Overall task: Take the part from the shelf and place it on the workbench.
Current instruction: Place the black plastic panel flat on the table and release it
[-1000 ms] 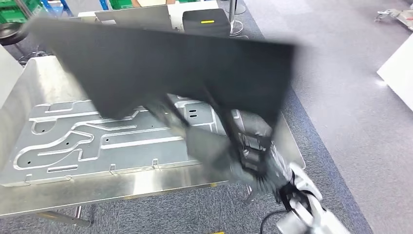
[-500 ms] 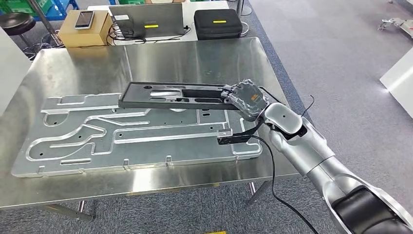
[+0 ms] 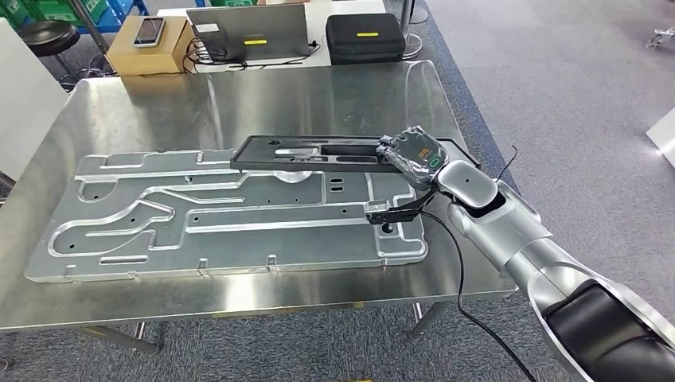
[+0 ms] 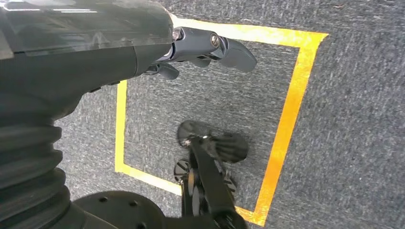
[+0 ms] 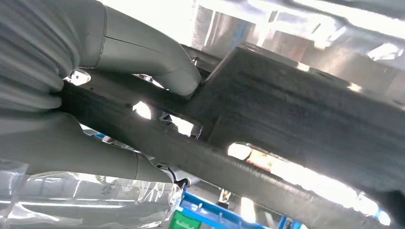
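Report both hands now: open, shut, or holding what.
Left hand: hangs over the carpet, holding nothing, fingers apart; open.
Right hand: grips one end of the long black part above the metal workbench.

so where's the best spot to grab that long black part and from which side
Probably its right end, from the robot's right: the black part is a long, narrow, flat frame held lengthwise along the metal panel's back edge, and that end faces the right arm. The right hand grips it there, thumb against a thin bar.
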{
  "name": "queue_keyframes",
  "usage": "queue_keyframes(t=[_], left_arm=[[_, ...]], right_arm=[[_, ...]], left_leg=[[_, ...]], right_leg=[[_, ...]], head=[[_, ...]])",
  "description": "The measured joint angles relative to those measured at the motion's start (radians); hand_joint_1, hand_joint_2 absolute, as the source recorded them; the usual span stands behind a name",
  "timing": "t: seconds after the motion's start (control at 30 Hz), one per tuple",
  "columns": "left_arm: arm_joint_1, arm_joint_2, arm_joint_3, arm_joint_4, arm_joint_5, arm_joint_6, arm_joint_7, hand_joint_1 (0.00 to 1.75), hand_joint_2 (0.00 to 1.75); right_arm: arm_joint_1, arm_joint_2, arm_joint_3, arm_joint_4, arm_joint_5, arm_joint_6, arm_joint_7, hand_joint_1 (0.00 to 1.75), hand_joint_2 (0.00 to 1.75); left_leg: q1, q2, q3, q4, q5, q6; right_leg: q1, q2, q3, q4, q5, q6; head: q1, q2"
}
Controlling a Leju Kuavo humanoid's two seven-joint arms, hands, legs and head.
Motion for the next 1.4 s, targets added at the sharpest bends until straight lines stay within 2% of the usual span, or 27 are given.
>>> queue_keyframes(t=[0.07,0.1,0.2,0.27,0.3,0.37,0.4,0.43,0.47,0.5,0.57,0.6,0.67,0.7,0.77,0.8,0.87,0.9,0.93,0.97,1.0,1.07,1.1,1.13,1.27,1.33,1.4], left_arm=[[-0.001,0.000,0.000,0.000,0.000,-0.001,-0.002,0.00,1.75],[0.000,0.000,0.000,0.000,-0.001,-0.001,-0.004,0.00,1.75],[0.002,0.000,-0.005,0.000,-0.008,-0.001,-0.021,0.00,1.75],[0.000,0.000,-0.014,0.000,-0.016,-0.001,-0.036,0.00,1.75],[-0.002,0.000,-0.018,0.000,-0.020,-0.001,-0.042,0.00,1.75],[-0.004,0.000,-0.025,0.000,-0.027,-0.001,-0.052,0.00,1.75],[-0.004,0.000,-0.027,0.000,-0.028,0.000,-0.055,0.00,1.75],[-0.004,0.000,-0.029,0.000,-0.029,0.000,-0.057,0.00,1.75],[-0.004,0.000,-0.031,0.000,-0.029,0.001,-0.059,0.00,1.75],[-0.004,0.000,-0.033,0.000,-0.030,0.003,-0.060,0.00,1.75],[-0.004,0.000,-0.039,0.000,-0.032,0.010,-0.063,0.00,1.75],[-0.004,0.000,-0.041,0.000,-0.032,0.014,-0.064,0.00,1.31],[-0.003,-0.001,-0.044,0.000,-0.031,0.023,-0.067,0.00,0.44],[-0.003,-0.001,-0.044,0.000,-0.030,0.027,-0.067,0.00,0.00],[-0.003,-0.002,-0.044,0.000,-0.028,0.037,-0.067,0.00,0.00],[-0.003,-0.002,-0.044,0.000,-0.028,0.041,-0.066,0.00,0.00],[-0.004,-0.002,-0.044,0.000,-0.027,0.049,-0.062,0.00,0.00],[-0.003,-0.003,-0.044,0.000,-0.026,0.052,-0.059,0.00,0.00],[-0.001,-0.003,-0.044,0.000,-0.026,0.054,-0.056,0.00,0.00],[0.000,-0.003,-0.044,0.000,-0.025,0.055,-0.054,0.00,0.00],[0.001,-0.003,-0.044,0.000,-0.025,0.055,-0.052,0.00,0.00],[0.002,-0.003,-0.044,0.000,-0.023,0.056,-0.049,0.00,0.00],[0.003,-0.003,-0.044,0.000,-0.022,0.055,-0.048,0.00,0.00],[0.005,-0.003,-0.044,0.000,-0.021,0.055,-0.046,0.00,0.00],[0.010,-0.003,-0.044,0.000,-0.021,0.053,-0.043,0.00,0.00],[0.008,-0.003,-0.044,0.000,-0.021,0.053,-0.043,0.00,0.00],[0.007,-0.003,-0.044,0.000,-0.021,0.051,-0.043,0.00,0.00]], right_arm=[[-0.003,0.000,0.004,0.015,0.001,-0.002,-0.001,1.75,1.75],[-0.004,0.000,0.005,0.022,0.000,-0.003,-0.003,1.75,1.75],[-0.005,0.000,0.012,0.043,0.000,-0.004,-0.010,1.75,1.75],[0.001,0.006,0.020,0.058,0.000,-0.010,-0.010,1.75,1.75],[0.007,0.012,0.024,0.067,0.000,-0.015,-0.008,1.75,1.75],[0.024,0.030,0.032,0.090,0.001,-0.024,-0.007,0.87,0.87],[0.035,0.038,0.037,0.100,0.001,-0.027,-0.008,0.44,0.44],[0.043,0.045,0.043,0.109,0.002,-0.028,-0.010,0.00,0.00],[0.049,0.051,0.049,0.116,0.002,-0.029,-0.014,0.00,0.00],[0.051,0.056,0.055,0.121,0.002,-0.031,-0.019,0.00,0.00],[0.050,0.068,0.064,0.130,-0.002,-0.036,-0.032,0.00,0.00],[0.049,0.074,0.069,0.133,-0.005,-0.040,-0.038,0.00,0.00],[0.048,0.081,0.079,0.139,-0.017,-0.049,-0.052,0.00,0.00],[0.049,0.082,0.082,0.140,-0.024,-0.055,-0.059,0.00,0.00],[0.050,0.082,0.087,0.142,-0.039,-0.067,-0.071,0.00,0.00],[0.050,0.079,0.089,0.142,-0.048,-0.073,-0.077,0.00,0.00],[0.054,0.071,0.094,0.141,-0.066,-0.083,-0.089,0.00,0.00],[0.058,0.065,0.095,0.140,-0.074,-0.086,-0.094,0.00,0.00],[0.062,0.059,0.097,0.136,-0.082,-0.089,-0.099,0.00,0.00],[0.066,0.054,0.098,0.132,-0.090,-0.092,-0.102,0.00,0.00],[0.070,0.052,0.098,0.124,-0.102,-0.097,-0.108,0.00,0.00],[0.079,0.050,0.092,0.093,-0.150,-0.121,-0.131,0.00,0.00],[0.086,0.050,0.083,0.064,-0.187,-0.137,-0.147,0.00,0.00],[0.096,0.050,0.072,0.028,-0.227,-0.150,-0.160,0.00,0.00],[0.132,0.053,0.031,-0.117,-0.307,-0.146,-0.170,0.00,0.00],[0.143,0.064,0.016,-0.155,-0.317,-0.146,-0.172,0.00,0.00],[0.163,0.075,-0.003,-0.190,-0.365,-0.154,-0.193,0.00,0.00]], left_leg=[[-0.002,-0.005,0.051,-0.116,0.046,0.010],[-0.005,-0.007,0.060,-0.140,0.051,0.016],[-0.006,-0.011,0.063,-0.150,0.053,0.038],[-0.001,-0.015,0.069,-0.158,0.058,0.051],[0.000,-0.017,0.071,-0.160,0.059,0.055],[-0.001,-0.022,0.072,-0.160,0.058,0.059],[-0.001,-0.025,0.073,-0.159,0.057,0.060],[-0.001,-0.028,0.074,-0.158,0.056,0.060],[-0.001,-0.031,0.076,-0.157,0.055,0.059],[-0.002,-0.033,0.078,-0.155,0.053,0.058],[-0.004,-0.036,0.078,-0.152,0.048,0.052],[-0.006,-0.037,0.077,-0.151,0.047,0.047],[-0.009,-0.037,0.074,-0.152,0.048,0.037],[-0.009,-0.037,0.074,-0.153,0.049,0.033],[-0.009,-0.029,0.067,-0.131,0.031,0.021],[-0.009,-0.022,0.050,-0.092,0.006,0.014],[-0.007,-0.009,-0.005,0.028,-0.059,0.001],[-0.006,-0.007,-0.033,0.085,-0.082,-0.002],[-0.005,-0.005,-0.049,0.116,-0.088,-0.004],[-0.004,-0.004,-0.049,0.115,-0.078,-0.005],[-0.002,-0.003,-0.031,0.077,-0.051,-0.005],[0.000,-0.007,0.036,-0.054,0.010,-0.003],[0.000,-0.009,0.063,-0.106,0.030,0.002],[-0.001,-0.011,0.078,-0.137,0.039,0.009],[-0.003,-0.005,0.087,-0.155,0.045,0.041],[0.000,-0.003,0.089,-0.161,0.049,0.053],[-0.002,-0.003,0.089,-0.161,0.049,0.058]], right_leg=[[0.003,0.000,0.003,0.002,-0.004,0.008],[0.005,-0.001,0.003,0.003,-0.005,0.013],[0.005,-0.003,0.003,0.001,-0.007,0.027],[0.001,0.007,-0.014,0.042,-0.036,0.033],[-0.001,0.015,-0.037,0.092,-0.063,0.035],[-0.003,0.027,-0.101,0.228,-0.118,0.037],[-0.003,0.029,-0.125,0.274,-0.127,0.037],[-0.003,0.029,-0.135,0.289,-0.119,0.036],[-0.003,0.029,-0.123,0.257,-0.090,0.033],[-0.002,0.028,-0.095,0.194,-0.051,0.029],[0.003,0.021,-0.031,0.063,0.002,0.019],[0.006,0.017,-0.013,0.025,0.010,0.016],[0.011,0.014,-0.005,0.004,0.004,0.013],[0.009,0.014,-0.005,0.002,0.004,0.010],[0.003,0.007,0.001,-0.007,0.008,0.002],[0.001,0.001,0.004,-0.012,0.009,-0.002],[0.001,-0.010,0.008,-0.013,0.008,-0.008],[0.002,-0.015,0.008,-0.013,0.008,-0.009],[0.002,-0.018,0.009,-0.012,0.007,-0.009],[0.002,-0.020,0.010,-0.012,0.006,-0.008],[0.001,-0.021,0.011,-0.011,0.004,-0.006],[0.001,-0.020,0.012,-0.006,0.000,0.001],[0.002,-0.018,0.013,-0.003,-0.002,0.006],[0.004,-0.016,0.013,-0.001,-0.003,0.011],[0.002,-0.005,0.010,0.004,-0.012,0.029],[-0.002,0.013,-0.021,0.077,-0.058,0.034],[-0.002,0.027,-0.081,0.211,-0.119,0.037]], head=[[0.000,0.000],[0.000,0.000],[0.000,0.000],[0.000,0.000],[0.000,0.000],[0.000,0.000],[0.000,0.000],[0.000,0.000],[0.000,0.000],[0.000,0.000],[0.000,0.000],[0.000,0.000],[0.000,0.000],[0.000,0.000],[0.000,0.000],[0.000,0.000],[0.000,0.000],[0.000,0.000],[0.000,0.000],[0.000,0.000],[0.000,0.000],[0.000,0.000],[0.000,0.000],[0.000,0.000],[0.000,0.000],[0.000,0.000],[0.000,0.000]])
